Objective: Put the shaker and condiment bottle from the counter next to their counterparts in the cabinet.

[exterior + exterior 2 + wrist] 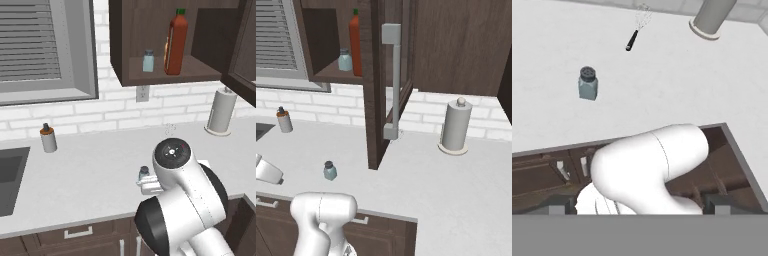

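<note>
Left base view, cabinet: the cabinet (pixel 131 45) is standing open, and the condiment bottle (pixel 176 44) is already standing on its shelf, with a small teal shaker, one of the counterparts (pixel 148 61), near it on the left.
Left base view, counter: the shaker (pixel 144 174) is still standing on the counter (pixel 90 170), just beside the white arm, which is hiding part of it.
Left base view, room: a grey pump dispenser (pixel 48 138) is standing near the sink (pixel 9 177), a paper towel roll (pixel 220 111) at the right, and a wall outlet (pixel 142 93) is sitting in the white brick wall under the cabinet.

Right base view, cabinet: the open cabinet door (pixel 387 85) is hanging over the counter, and the red bottle is standing a little apart from the teal counterpart on the shelf.
Right base view, counter: the shaker is standing upright and alone, near the front edge.

Hand view, counter: the camera is looking down on the shaker, with a whisk (pixel 637 26) lying well apart from it and drawers (pixel 547 172) below the edge.
Hand view, fingers: the finger tips are not clearly showing, so I cannot tell how far they are open; nothing seems to be held.

Progress: I judge one half is done, the bottle being placed; the shaker is still waiting to be picked up and lifted to the shelf.
</note>
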### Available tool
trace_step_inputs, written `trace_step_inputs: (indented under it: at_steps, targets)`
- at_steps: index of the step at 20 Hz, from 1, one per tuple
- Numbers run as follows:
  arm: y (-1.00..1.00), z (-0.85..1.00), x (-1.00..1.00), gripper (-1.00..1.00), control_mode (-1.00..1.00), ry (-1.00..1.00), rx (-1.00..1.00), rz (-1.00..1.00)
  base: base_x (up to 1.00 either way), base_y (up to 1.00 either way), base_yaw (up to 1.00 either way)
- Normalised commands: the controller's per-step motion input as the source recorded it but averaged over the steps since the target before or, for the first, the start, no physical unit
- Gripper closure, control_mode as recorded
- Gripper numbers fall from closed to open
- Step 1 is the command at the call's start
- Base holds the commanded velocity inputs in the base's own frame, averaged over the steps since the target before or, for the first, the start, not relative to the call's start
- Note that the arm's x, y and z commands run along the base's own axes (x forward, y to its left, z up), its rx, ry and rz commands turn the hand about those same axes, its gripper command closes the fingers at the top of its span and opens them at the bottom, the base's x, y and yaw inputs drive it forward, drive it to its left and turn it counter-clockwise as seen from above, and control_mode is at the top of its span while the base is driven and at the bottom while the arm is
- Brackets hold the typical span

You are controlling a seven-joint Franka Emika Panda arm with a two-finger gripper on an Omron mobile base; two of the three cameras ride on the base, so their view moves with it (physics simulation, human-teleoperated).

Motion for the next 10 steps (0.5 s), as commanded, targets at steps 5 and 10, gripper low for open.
trace_step_inputs:
  at_steps: [5,10]
  targets:
    - [-0.04,-0.41,0.12,-1.0,-1.0,-0.07,0.0,0.0,0.0,0.0,0.0]
    - [0.0,-0.43,0.26,-1.0,-1.0,-0.12,0.0,0.0,0.0,0.0,0.0]
